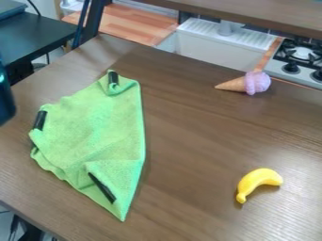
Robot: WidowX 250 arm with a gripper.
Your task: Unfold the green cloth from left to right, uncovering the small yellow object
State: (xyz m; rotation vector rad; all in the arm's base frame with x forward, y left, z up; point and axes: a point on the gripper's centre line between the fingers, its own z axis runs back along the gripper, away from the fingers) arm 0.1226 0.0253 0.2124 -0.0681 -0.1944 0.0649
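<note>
Behind your brown table sit a white sink at 1 o'clock and a stove at 2. On top, you see a green cloth at 8, a cone at 2, a banana at 4. The arm is at 9; you can't tell its gripper's state.

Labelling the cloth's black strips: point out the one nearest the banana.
The lowest strip, near the cloth's bottom tip; the top strip and left strip lie farther off.
</note>
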